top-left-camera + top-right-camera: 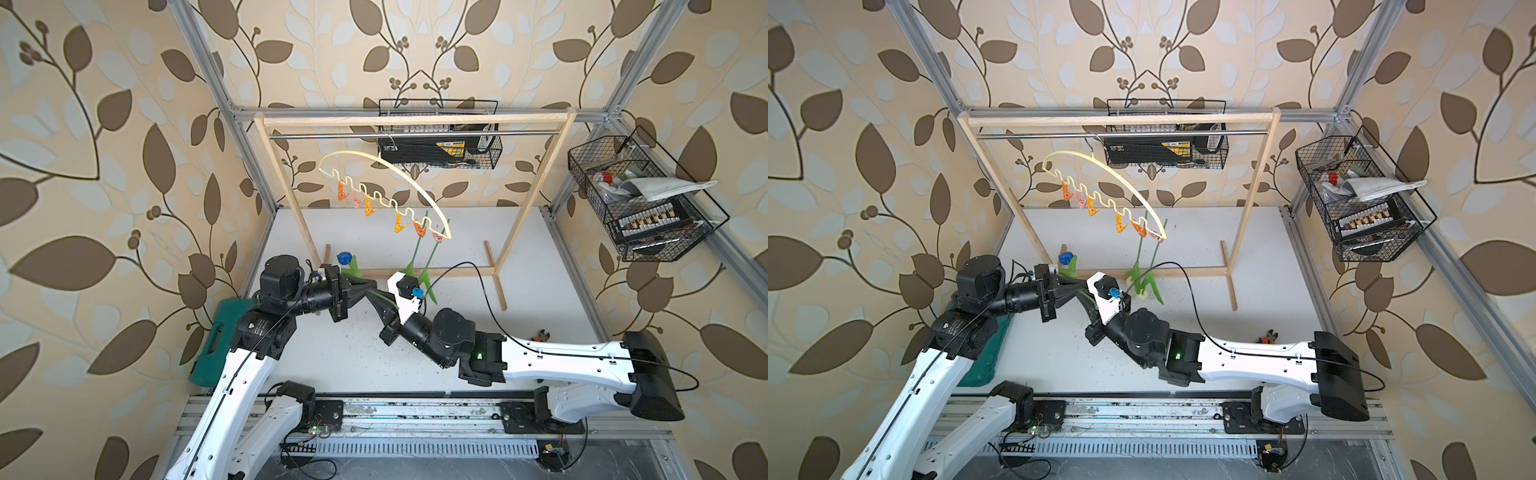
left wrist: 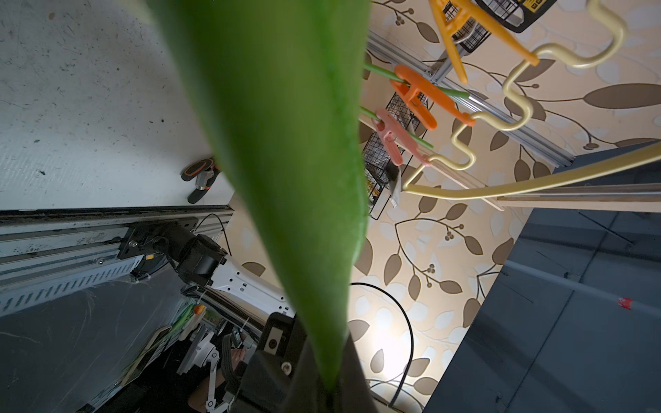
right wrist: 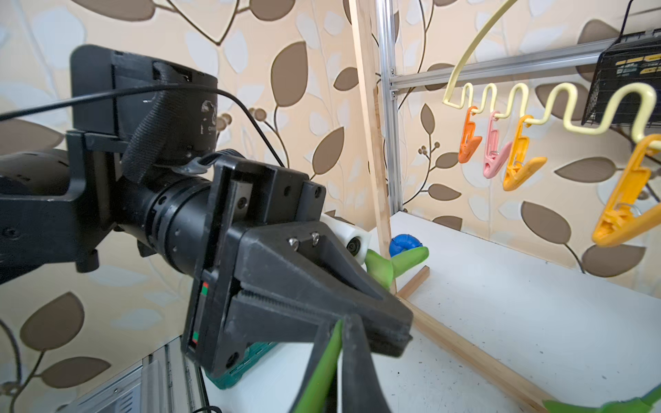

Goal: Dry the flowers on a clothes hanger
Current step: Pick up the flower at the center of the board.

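While two flowers already hang by their stems from the orange clip and the pink clip at the low right end of the hanger, the blue flower is the one in hand. It is held well above the bench near the centre of a top view, its head just left of the left gripper, which is clamped on the green stem by the leaves. The right gripper is closed tight on the same stem just beside it, so this looks like a hand-over between the arms. Next, I judge, one gripper must let go and the other must lift the stem end to the free yellow clip, which would need to be pressed open. The yellow label on the black box in the upper-middle wire basket is too small to read, and no other writing is legible.
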Controlling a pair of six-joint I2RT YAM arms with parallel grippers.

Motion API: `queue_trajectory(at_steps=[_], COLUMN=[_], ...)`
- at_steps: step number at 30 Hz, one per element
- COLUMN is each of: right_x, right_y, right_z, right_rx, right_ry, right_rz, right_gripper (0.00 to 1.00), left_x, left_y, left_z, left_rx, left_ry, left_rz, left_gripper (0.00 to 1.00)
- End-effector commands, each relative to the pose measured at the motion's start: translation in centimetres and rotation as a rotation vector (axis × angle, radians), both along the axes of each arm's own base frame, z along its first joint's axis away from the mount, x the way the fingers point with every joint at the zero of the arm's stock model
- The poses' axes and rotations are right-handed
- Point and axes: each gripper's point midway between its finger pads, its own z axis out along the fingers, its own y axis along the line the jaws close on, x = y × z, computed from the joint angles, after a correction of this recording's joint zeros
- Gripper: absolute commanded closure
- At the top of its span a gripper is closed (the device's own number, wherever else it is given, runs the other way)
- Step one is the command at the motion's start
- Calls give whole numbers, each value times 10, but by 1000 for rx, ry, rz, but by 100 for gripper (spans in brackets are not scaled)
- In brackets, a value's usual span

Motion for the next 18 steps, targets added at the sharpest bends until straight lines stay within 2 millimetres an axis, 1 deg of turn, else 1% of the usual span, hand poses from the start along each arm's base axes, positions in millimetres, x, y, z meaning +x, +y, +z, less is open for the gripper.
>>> queue_trajectory(at_steps=[1, 2, 3, 4, 5, 6, 7, 9, 10, 11, 13, 15, 17, 18], right_x=[4, 5, 5, 5, 5, 5, 4, 3, 3, 4, 5, 8, 13, 15], right_y=[-1, -1, -2, -2, -3, -4, -5, -8, -10, -14, -20, -29, -44, -52], right_z=[32, 32, 32, 32, 33, 33, 33, 34, 33, 34, 33, 28, 24, 20], right_rx=[107, 104, 100, 95, 93, 93, 90, 82, 75, 71, 49, 3, -37, -58], right_ry=[-6, -6, -7, -10, -11, -13, -14, -16, -17, -16, -16, -5, 15, 38], right_rz=[-17, -20, -21, -21, -24, -25, -23, -26, -27, -36, -46, -56, -69, -65], right_gripper=[100, 100, 100, 100, 100, 100, 100, 100, 100, 100, 100, 100, 100, 100], left_x=[-27, -27, -26, -25, -25, -23, -22, -18, -17, -15, -11, -7, -3, -1], left_y=[-9, -9, -9, -9, -9, -9, -9, -10, -10, -10, -11, -10, -7, -6], left_z=[1, 2, 2, 2, 2, 3, 3, 2, 1, 1, -1, -2, 0, 2], left_rx=[-27, -27, -26, -26, -24, -23, -22, -14, -12, -9, 2, 22, 62, 86], left_ry=[-2, -4, -6, -8, -8, -13, -17, -19, -19, -24, -28, -51, -88, -109], left_rz=[-143, -142, -141, -140, -138, -134, -132, -128, -127, -126, -122, -113, -98, -91], left_gripper=[97, 93, 84, 80, 79, 75, 68, 49, 45, 44, 40, 30, 24, 23])
